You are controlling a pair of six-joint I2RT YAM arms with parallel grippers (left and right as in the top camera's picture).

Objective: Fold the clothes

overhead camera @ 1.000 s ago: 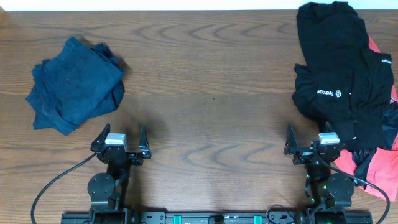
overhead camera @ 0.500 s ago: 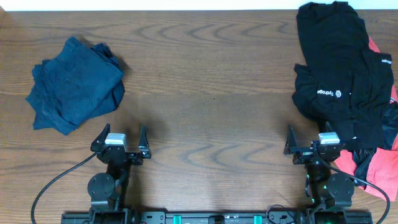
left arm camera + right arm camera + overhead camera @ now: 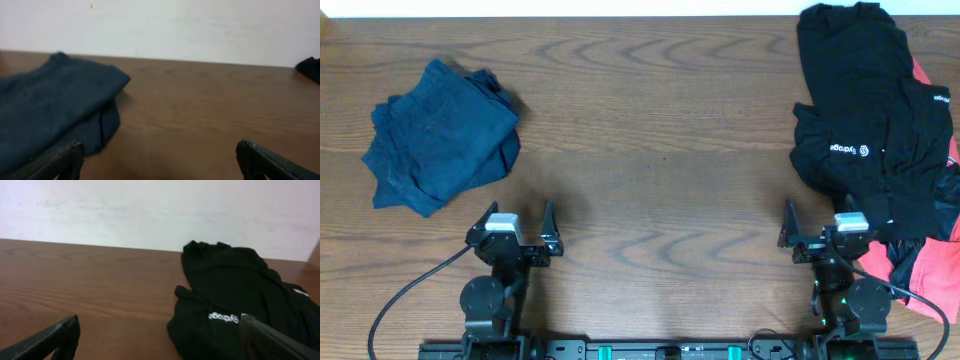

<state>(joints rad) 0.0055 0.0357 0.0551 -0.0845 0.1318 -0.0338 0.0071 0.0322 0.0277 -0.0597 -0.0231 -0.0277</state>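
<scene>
A folded dark blue garment (image 3: 442, 137) lies at the table's left; it also shows in the left wrist view (image 3: 50, 107). A pile of crumpled black clothes (image 3: 865, 120) with a white logo lies at the right, over a red garment (image 3: 925, 275); the black pile also shows in the right wrist view (image 3: 235, 300). My left gripper (image 3: 512, 228) is open and empty near the front edge, below the blue garment. My right gripper (image 3: 820, 235) is open and empty at the front right, its right finger beside the black pile.
The brown wooden table (image 3: 650, 150) spans the view. A white wall (image 3: 165, 25) stands behind its far edge. Cables run from both arm bases out toward the sides.
</scene>
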